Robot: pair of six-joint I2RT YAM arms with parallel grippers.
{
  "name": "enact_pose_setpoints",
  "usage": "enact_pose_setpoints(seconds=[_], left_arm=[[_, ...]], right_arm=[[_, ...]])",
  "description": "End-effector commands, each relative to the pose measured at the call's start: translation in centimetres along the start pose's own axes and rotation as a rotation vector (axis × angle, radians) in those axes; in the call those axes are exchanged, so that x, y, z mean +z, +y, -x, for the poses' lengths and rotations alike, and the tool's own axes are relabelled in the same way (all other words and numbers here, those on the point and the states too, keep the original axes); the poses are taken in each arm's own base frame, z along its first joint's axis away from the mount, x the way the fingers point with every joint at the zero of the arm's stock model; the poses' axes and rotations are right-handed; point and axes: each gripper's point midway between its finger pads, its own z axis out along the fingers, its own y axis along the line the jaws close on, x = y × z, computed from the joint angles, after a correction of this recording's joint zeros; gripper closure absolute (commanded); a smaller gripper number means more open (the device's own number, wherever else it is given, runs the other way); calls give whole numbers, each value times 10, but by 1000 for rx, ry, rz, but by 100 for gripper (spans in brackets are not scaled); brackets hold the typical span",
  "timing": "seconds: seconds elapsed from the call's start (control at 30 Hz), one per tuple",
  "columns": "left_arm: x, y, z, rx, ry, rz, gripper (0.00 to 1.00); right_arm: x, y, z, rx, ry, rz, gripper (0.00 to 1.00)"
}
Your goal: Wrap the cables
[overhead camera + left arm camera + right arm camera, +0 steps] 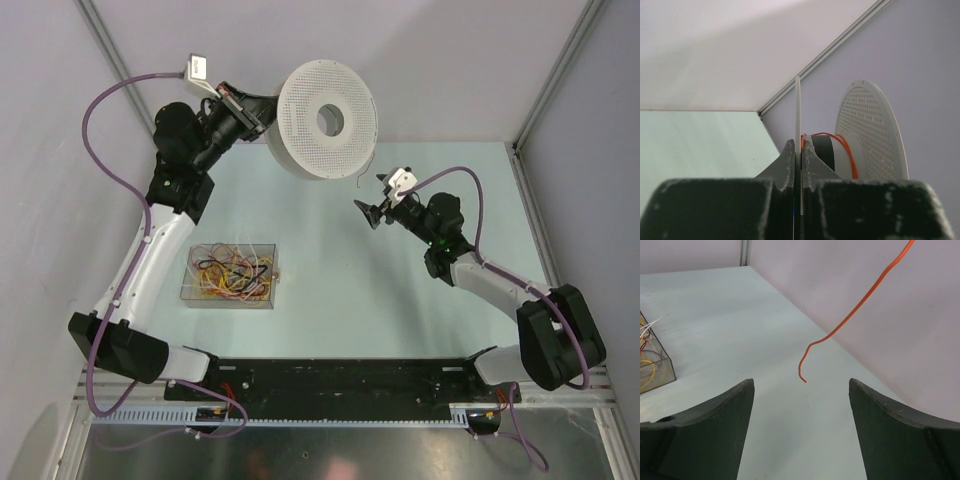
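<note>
My left gripper (262,115) is shut on the edge of one thin flange (798,110) of a white round perforated spool (325,120) and holds it up at the back of the table. An orange cable (849,152) is wound round the spool's hub. Its loose end (850,315) hangs down in the air, just ahead of my right gripper (800,381), which is open and empty. In the top view the right gripper (378,203) sits below and to the right of the spool. More cables in yellow, orange, red and white (232,272) lie tangled in a clear box.
The clear box (270,262) stands on the pale green table, left of centre, and shows at the left edge of the right wrist view (662,367). Grey walls close off the back and both sides. A black rail runs along the near edge (340,378).
</note>
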Motion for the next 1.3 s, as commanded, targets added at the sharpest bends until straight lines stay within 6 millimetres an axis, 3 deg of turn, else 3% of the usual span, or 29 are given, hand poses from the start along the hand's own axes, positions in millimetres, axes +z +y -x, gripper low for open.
enact_pose_setpoints(seconds=[0.0, 0.1, 0.37, 0.7, 0.97, 1.1, 1.27], left_arm=[[-18, -46, 30, 13, -86, -109, 100], [-18, -48, 30, 11, -82, -117, 100], [-19, -52, 28, 6, -77, -137, 100], [-19, -55, 28, -4, -71, -153, 100], [-20, -57, 28, -12, -73, -158, 100], [-20, -54, 25, -20, -64, -155, 100], [-20, -53, 23, -25, -58, -153, 100]], right_arm=[[5, -7, 12, -47, -62, -32, 20], [7, -7, 11, -54, -70, -33, 23], [11, -3, 5, -51, -66, -13, 43], [20, 0, 1, -58, -71, 4, 51], [25, 0, -3, -61, -67, 15, 75], [27, 1, -2, -68, -74, 19, 79], [30, -1, 0, -79, -83, 18, 75]])
